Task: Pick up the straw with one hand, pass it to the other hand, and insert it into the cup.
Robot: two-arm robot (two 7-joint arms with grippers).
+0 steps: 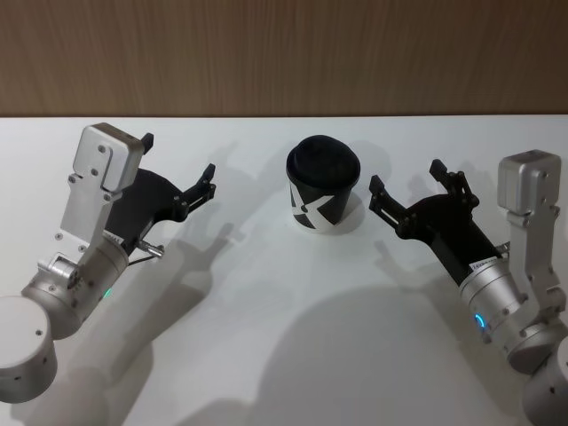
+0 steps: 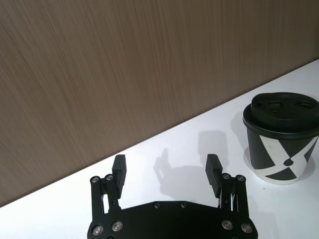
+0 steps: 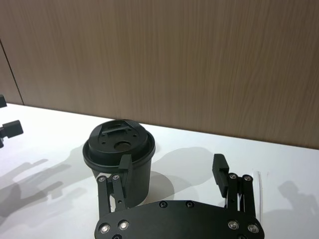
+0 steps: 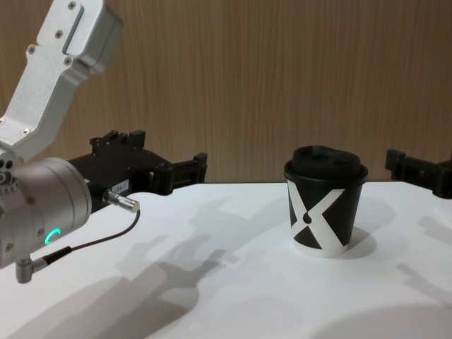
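The cup [image 1: 321,191] stands upright at the upper middle of the head view, on the white desk [image 1: 266,346], its black domed lid [image 3: 118,143] pressed on. The left tool [image 1: 177,158] hangs at the upper left of that frame and the right tool [image 1: 406,177] at the right of centre. Each has its fingers spread wide and grips nothing, and each is apart from the cup.

The straw [image 3: 259,189] is hard to make out. In the right wrist view a faint pale line lies flat on the desk just beside one finger of the right tool, and I take that to be it, white on white.

Judged from its look, it will be very light, smooth and hollow. It should be stiff enough to hold its line, but it would roll under a nudge and flatten under a hard squeeze. Lying flat, it leaves little room beneath, so the fingers should straddle it crosswise and close gently. A hold toward one end would leave a long free length for the other tool to take, and later a clear tip to steer into the small hole in the lid.
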